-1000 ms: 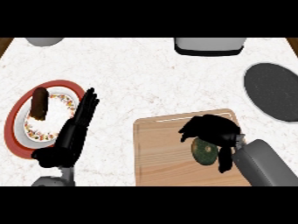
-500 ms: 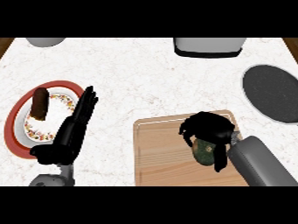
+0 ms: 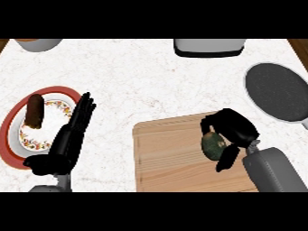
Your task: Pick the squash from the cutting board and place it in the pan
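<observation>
Nearest the lower edge, the right hand [image 3: 231,131] sits over the wooden cutting board [image 3: 173,158], its fingers and thumb curled round the squash [image 3: 212,145], a dark green, mottled piece lying near the board's right side. The hand comes at it from the right and slightly above, so the squash shows only on the side facing the board's middle; whether it is lifted clear of the wood or resting on it cannot be told. That wrap looks like the grasp step of the task, judged from how the fingers close on both sides of the squash. On the other side, the left hand [image 3: 69,135] rests with straight fingers pointing up the counter, holding nothing, lying just beside a red-rimmed patterned plate [image 3: 16,124] that carries a brown oblong piece of food [image 3: 35,109]. Farther up and to the right is the pan [image 3: 279,92], dark inside with a pale rim, its handle running toward the lower right; it stands apart from the board, so the squash must travel up and rightward to reach it. At the far edge are a grey box-like appliance [image 3: 209,46] and a bowl [image 3: 37,43], partly cut off.
</observation>
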Robot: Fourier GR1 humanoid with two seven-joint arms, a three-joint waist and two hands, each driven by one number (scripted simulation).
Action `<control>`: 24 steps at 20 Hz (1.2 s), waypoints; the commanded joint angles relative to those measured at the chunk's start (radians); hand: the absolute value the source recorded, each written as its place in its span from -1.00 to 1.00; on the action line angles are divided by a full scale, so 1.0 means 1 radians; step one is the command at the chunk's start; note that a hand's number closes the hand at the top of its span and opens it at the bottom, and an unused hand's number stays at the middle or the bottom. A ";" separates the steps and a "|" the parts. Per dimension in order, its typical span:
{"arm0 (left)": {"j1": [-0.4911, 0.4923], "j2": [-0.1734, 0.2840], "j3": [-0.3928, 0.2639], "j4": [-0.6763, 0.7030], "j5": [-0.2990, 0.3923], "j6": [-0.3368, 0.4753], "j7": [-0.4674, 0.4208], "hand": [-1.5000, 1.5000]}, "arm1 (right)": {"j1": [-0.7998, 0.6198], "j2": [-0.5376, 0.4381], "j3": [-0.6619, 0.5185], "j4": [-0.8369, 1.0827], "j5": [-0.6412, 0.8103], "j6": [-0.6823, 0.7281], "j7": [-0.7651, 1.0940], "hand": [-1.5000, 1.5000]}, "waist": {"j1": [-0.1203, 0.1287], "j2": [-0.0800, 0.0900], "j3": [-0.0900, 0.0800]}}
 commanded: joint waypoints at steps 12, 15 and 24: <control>-0.023 -0.014 0.002 0.021 -0.008 0.006 0.007 0.00 | 0.213 0.205 -0.125 -0.743 0.030 -0.092 0.588 1.00 | -0.001 0.009 0.007; -0.021 0.008 0.015 -0.027 0.014 -0.020 0.038 0.00 | 0.209 0.227 -0.184 -0.797 -0.026 -0.066 0.659 1.00 | 0.018 0.011 0.008; 0.008 -0.021 -0.028 0.006 -0.034 -0.016 -0.011 0.00 | 0.021 0.145 -0.489 -0.461 -0.209 -0.245 0.560 1.00 | 0.034 0.017 0.009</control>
